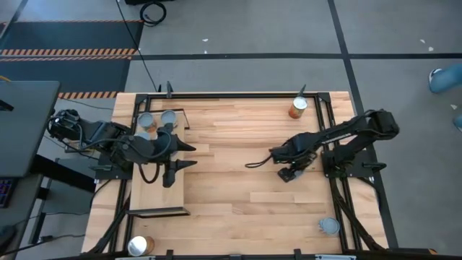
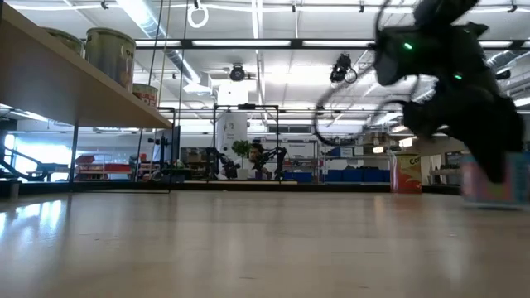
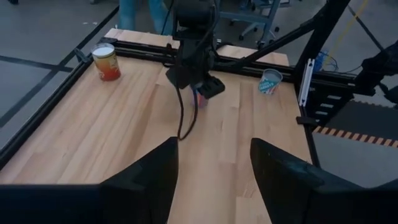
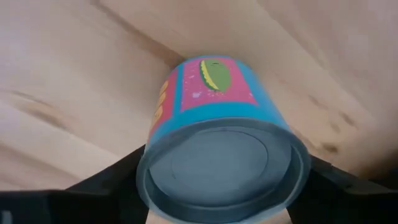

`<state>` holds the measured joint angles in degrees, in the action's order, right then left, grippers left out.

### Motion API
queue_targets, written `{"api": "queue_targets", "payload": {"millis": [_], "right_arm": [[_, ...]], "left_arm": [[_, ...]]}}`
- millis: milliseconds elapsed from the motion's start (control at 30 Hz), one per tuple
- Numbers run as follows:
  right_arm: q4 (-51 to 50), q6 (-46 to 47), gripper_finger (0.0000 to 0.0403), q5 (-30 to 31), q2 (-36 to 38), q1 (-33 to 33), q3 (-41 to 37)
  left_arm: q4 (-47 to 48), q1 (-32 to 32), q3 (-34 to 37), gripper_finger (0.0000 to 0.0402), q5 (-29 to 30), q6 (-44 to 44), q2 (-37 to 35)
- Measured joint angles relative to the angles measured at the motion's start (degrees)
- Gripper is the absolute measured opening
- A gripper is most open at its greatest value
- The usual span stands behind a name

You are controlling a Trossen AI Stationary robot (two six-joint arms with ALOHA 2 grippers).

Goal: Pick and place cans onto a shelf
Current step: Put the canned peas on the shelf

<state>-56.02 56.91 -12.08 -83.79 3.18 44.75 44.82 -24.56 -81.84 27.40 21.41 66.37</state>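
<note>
- Our right gripper (image 4: pixel 224 186) has its jaws closed around a small blue-and-pink labelled tin can (image 4: pixel 221 146), mid-counter.
- We judge it light, rigid and slippery-sided; holding across the round wall suits it.
- Our left gripper (image 3: pixel 214 171), jaws spread and empty, hovers over the pale plywood shelf (image 1: pixel 155 198).
- The shelf's near half looks free, probably.

I count three silver-topped cans (image 1: pixel 157 119) upright on the pale plywood shelf (image 1: pixel 160 195); a blue-and-pink can (image 4: pixel 222 146) sits between the right gripper's fingers; others stand at table corners.
</note>
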Motion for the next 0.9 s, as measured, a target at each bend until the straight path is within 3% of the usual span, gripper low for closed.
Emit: {"api": "queue_targets", "payload": {"millis": [200, 533, 667, 900], "right_arm": [[-0.44, -6.68, 0.0288, 4.71, -11.76, 1.17, 18.71], [-7.59, -30.64, 0.0288, 15.24, -38.42, 3.27, 53.27], [-8.08, -36.78, 0.031, 15.3, -44.07, 3.98, 60.88], [-6.78, -43.89, 0.0319, 14.55, -47.38, 5.44, 65.35]], "left_arm": [[-0.27, 0.0, -0.02, 0.0206, 0.0, -2.81, -0.79], [-0.82, -0.07, -0.04, 0.0206, -0.02, -2.1, -4.44], [-1.54, -0.07, -0.04, 0.0206, 0.02, -2.1, -5.05], [-4.88, -0.07, -0.07, 0.0206, 3.01, -2.13, -4.98]]}}
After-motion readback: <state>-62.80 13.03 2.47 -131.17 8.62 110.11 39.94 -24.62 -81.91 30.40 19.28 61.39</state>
